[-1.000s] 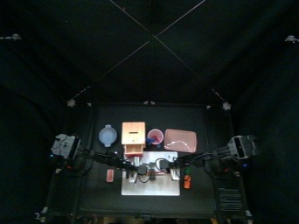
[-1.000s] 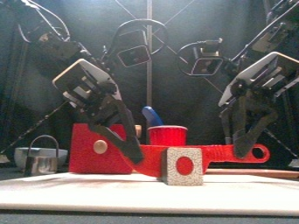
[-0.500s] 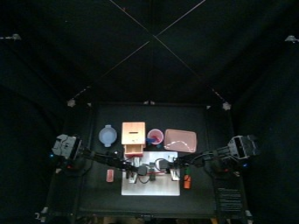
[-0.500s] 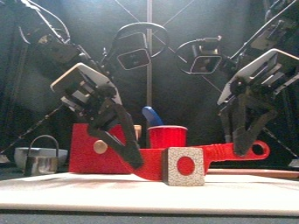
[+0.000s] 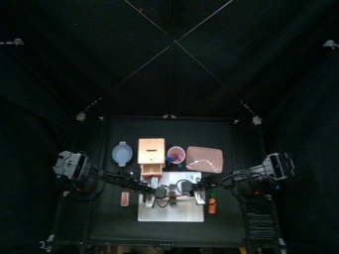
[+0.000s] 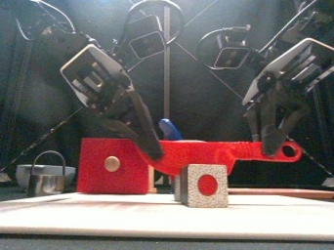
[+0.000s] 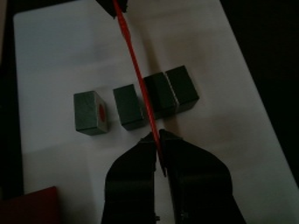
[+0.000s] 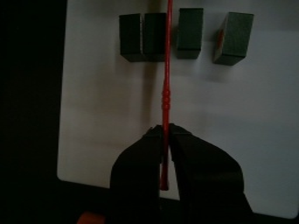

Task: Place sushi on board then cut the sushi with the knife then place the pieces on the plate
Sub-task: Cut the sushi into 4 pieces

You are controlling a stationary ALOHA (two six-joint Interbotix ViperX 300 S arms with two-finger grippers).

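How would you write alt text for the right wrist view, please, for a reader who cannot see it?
The right pincer, shut on a red knife, holds it edge-on over a white cutting board. The blade lines up with the gap between a touching pair of dark sushi blocks and a third block, with a fourth block set apart beyond it.

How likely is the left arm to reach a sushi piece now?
Probably not: the left gripper is shut on the red knife, which the right gripper also holds above the sushi pieces.
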